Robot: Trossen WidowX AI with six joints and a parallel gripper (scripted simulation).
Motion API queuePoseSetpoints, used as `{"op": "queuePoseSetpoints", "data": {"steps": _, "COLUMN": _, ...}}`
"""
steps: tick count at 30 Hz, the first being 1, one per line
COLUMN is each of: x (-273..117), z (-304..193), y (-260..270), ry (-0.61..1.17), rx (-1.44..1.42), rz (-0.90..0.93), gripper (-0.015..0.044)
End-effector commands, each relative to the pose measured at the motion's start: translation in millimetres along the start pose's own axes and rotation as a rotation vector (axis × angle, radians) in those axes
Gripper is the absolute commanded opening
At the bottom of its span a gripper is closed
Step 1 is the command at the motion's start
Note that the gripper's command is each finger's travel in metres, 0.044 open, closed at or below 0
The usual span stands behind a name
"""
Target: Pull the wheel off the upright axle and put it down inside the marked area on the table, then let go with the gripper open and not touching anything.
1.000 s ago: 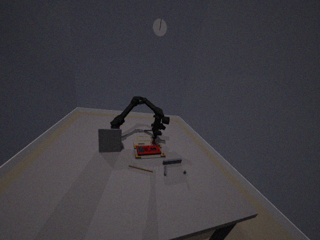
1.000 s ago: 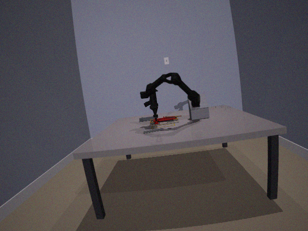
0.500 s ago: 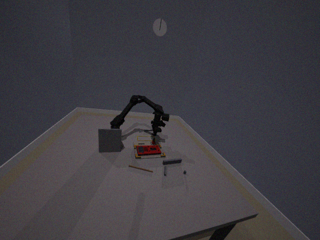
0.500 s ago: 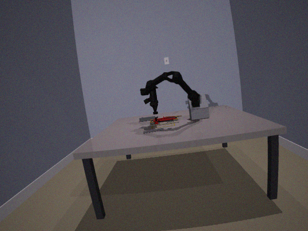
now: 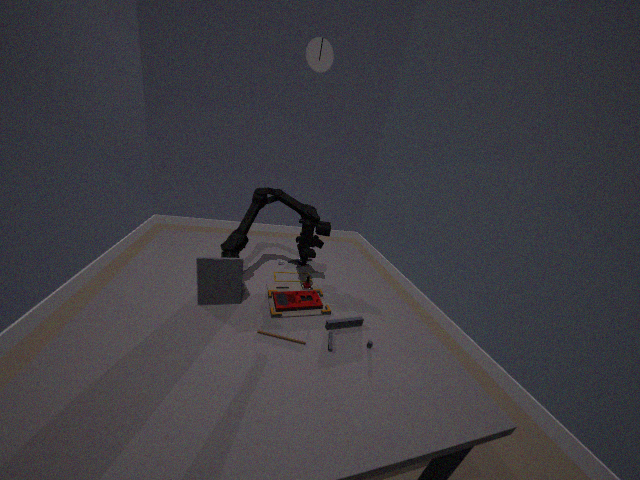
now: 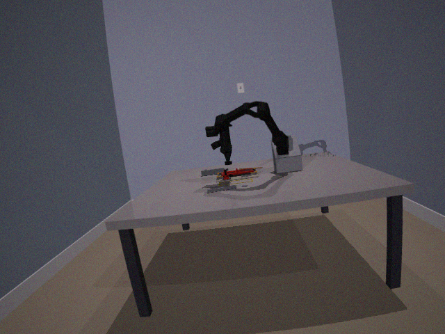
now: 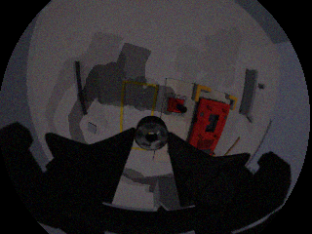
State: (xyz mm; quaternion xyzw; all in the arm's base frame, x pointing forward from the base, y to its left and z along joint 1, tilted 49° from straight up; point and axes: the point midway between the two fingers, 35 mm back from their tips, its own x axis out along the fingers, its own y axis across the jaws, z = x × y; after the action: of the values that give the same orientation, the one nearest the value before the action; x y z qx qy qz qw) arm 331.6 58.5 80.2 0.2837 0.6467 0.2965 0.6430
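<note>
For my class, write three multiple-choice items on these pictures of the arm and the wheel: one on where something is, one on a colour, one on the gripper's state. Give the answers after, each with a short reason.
1. Where is the wheel?
A. On the upright axle
B. Between the gripper's fingers, raised above the table
C. Lying on the red board

2. What colour is the outline of the marked area?
A. Yellow
B. Blue
C. Green

3. What is the state of the gripper?
A. Wide open, holding nothing
B. Fully shut on nothing
C. Shut on the wheel

Answers:
1. B: the wrist view shows the round wheel between the two dark fingers, and the exterior view shows the gripper up off the table.
2. A: a thin yellow rectangle lies beside the red board.
3. C: the fingers close against the wheel's sides.
</note>
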Motion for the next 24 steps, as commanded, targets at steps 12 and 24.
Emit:
{"op": "queuePoseSetpoints", "data": {"steps": 12, "x": -1, "z": -29, "y": 35, "ry": 0.01, "rx": 0.008, "rz": 0.007, "gripper": 0.0}}
{"op": "queuePoseSetpoints", "data": {"steps": 24, "x": 24, "z": -28, "y": 35, "ry": 0.009, "rx": 0.007, "rz": 0.006, "gripper": 0.0}}
